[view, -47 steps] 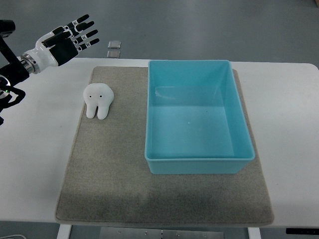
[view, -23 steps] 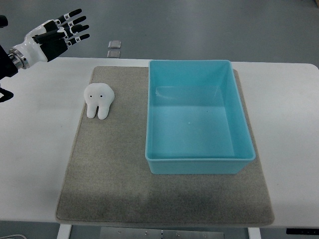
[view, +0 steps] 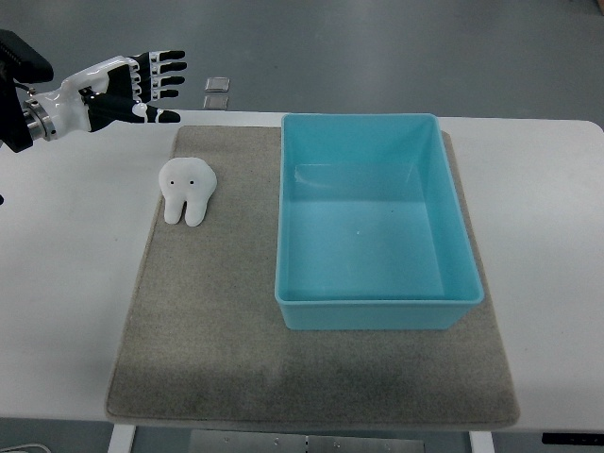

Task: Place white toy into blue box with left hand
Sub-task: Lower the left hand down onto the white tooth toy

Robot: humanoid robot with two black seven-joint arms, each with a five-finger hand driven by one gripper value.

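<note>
A white tooth-shaped toy [view: 187, 191] with two black dot eyes lies on the grey mat [view: 217, 321], left of the blue box [view: 373, 222]. The box is open on top and has nothing in it. My left hand [view: 142, 87] hovers over the table's far left edge, above and up-left of the toy, apart from it. Its fingers are spread, pointing right, and hold nothing. The right arm does not show.
The mat lies on a white table [view: 71, 283]. Two small grey squares [view: 217, 92] sit on the floor beyond the table's far edge, just right of my left hand.
My left hand drew back toward the upper left, then came right again. It has turned so its fingers point right, with the thumb toward the toy. Toy and box have not moved.
</note>
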